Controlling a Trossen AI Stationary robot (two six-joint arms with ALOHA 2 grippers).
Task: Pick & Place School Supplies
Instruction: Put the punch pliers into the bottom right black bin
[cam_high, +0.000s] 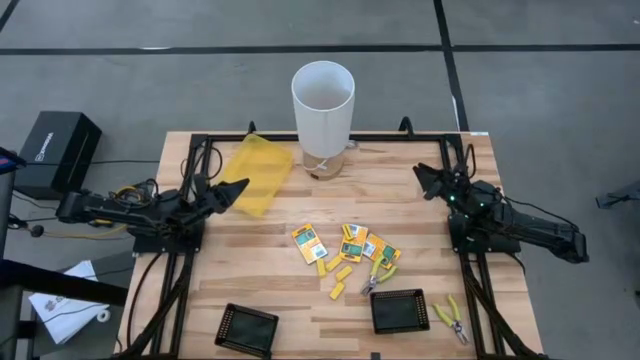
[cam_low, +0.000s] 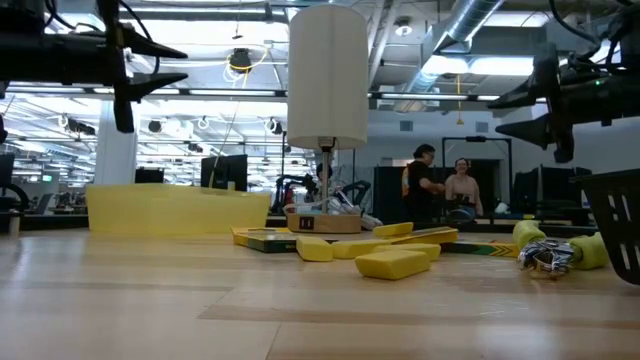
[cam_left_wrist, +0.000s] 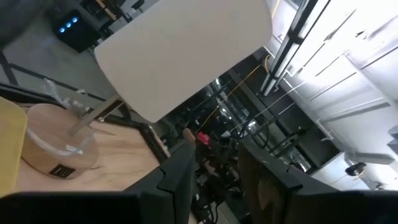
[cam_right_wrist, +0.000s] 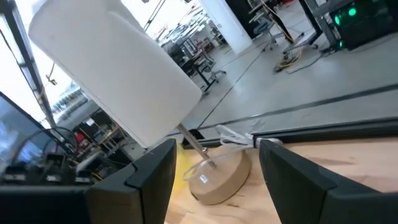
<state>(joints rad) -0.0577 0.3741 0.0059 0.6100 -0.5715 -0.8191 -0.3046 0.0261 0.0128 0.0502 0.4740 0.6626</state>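
Observation:
The school supplies lie flat on the wooden table's middle, held by no gripper. They are yellow-orange packets (cam_high: 308, 240) with green-white labels, short yellow oblong pieces (cam_high: 340, 272) and a small yellow-green-handled plier tool (cam_high: 376, 279). A second plier tool (cam_high: 452, 319) lies near the right front corner. In the low view the oblong pieces (cam_low: 392, 263) and a plier tool (cam_low: 545, 256) rest on the tabletop. My left gripper (cam_high: 238, 193) hovers open above the table's left side, over the yellow pouch's edge. My right gripper (cam_high: 424, 180) hovers open above the right side. Both point at the lamp in their wrist views (cam_left_wrist: 217, 180) (cam_right_wrist: 217, 168).
A white-shaded lamp (cam_high: 322, 105) on a round wooden base stands at the far middle edge. The translucent yellow pouch (cam_high: 256, 175) lies far left. Two square black trays (cam_high: 246, 329) (cam_high: 400, 311) sit near the front edge. People stand in the room behind (cam_low: 440, 185).

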